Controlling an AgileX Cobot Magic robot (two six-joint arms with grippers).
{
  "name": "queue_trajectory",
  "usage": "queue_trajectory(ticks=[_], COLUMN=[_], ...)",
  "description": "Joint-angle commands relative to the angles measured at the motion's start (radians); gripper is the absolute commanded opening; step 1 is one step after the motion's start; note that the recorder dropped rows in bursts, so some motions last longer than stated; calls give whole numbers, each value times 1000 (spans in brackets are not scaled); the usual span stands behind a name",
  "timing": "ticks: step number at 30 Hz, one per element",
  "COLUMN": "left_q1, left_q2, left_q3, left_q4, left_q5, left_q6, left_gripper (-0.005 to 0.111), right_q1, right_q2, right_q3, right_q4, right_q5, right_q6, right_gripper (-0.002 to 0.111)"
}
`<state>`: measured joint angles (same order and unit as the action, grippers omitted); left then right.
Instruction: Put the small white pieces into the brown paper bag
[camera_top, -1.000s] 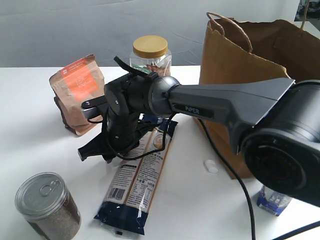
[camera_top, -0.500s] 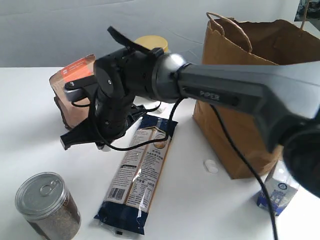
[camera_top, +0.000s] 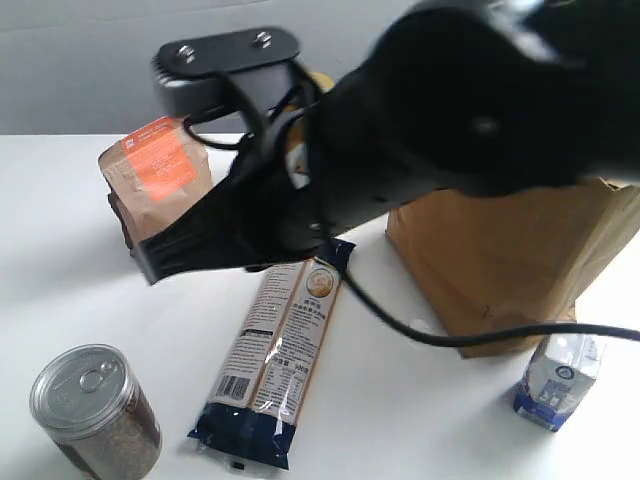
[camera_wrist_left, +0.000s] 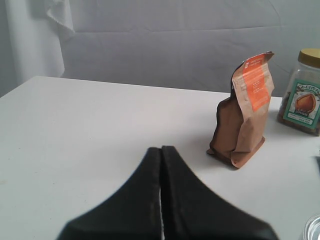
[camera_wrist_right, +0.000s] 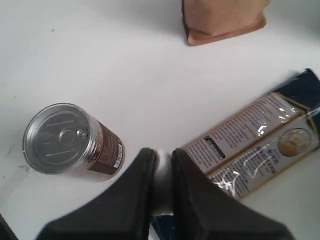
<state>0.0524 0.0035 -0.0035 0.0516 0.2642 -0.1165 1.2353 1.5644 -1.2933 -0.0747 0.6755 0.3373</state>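
My right gripper (camera_wrist_right: 161, 152) is shut on a small white piece (camera_wrist_right: 162, 181), a pale lump wedged between its two black fingers, held above the table near the can and the noodle packet. In the exterior view the right arm fills the upper middle, and its gripper (camera_top: 150, 262) points left in front of the pouch. The brown paper bag (camera_top: 500, 260) stands at the right, its top hidden by the arm. I cannot make out the other white pieces. My left gripper (camera_wrist_left: 161, 150) is shut on nothing, high over bare table, facing the pouch.
A brown pouch with an orange label (camera_top: 155, 180) (camera_wrist_left: 245, 115) stands at the back left. A metal-lidded can (camera_top: 95, 405) (camera_wrist_right: 70, 140) is at the front left. A long noodle packet (camera_top: 280, 350) (camera_wrist_right: 260, 145) lies mid-table. A yellow-lidded jar (camera_wrist_left: 302, 95) and a blue-and-white carton (camera_top: 558, 380) are also here.
The right arm has lifted and swung up close to the exterior camera, carrying its gripper higher. It now hides the jar and the bag's top.
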Motion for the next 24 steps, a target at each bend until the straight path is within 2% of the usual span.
queue_trajectory(ticks=[1,5,10,13,17,21,22,24], left_q1=[-7,-7,-7,-7,-7,-7,-7,-7], left_q2=[-3,-3,-3,-3,-3,-3,-3,-3], left_q3=[4,4,4,4,4,4,4,4], left_q4=[-8,-8,-8,-8,-8,-8,-8,-8], left_q5=[-2,-2,-2,-2,-2,-2,-2,-2], left_q6=[-4,-4,-4,-4,-4,-4,-4,-4], left_gripper=[0,0,0,0,0,0,0,0], right_q1=[-21,-160,-485,-639,-679,-679,-679,-679], right_q2=[-226,-369,-372,-311,-228,-187,-180,-184], right_q3=[120,140,140,140,140,140,140,140], right_q4=[-172,-275,-332,-329,-329,-295,-285,-283], right_q5=[-13,49,26,-24,-44,-44,-46,-47], right_q6=[122,178,178,178,136,134,134,134], right_gripper=[10,10,10,10,20,43,53,56])
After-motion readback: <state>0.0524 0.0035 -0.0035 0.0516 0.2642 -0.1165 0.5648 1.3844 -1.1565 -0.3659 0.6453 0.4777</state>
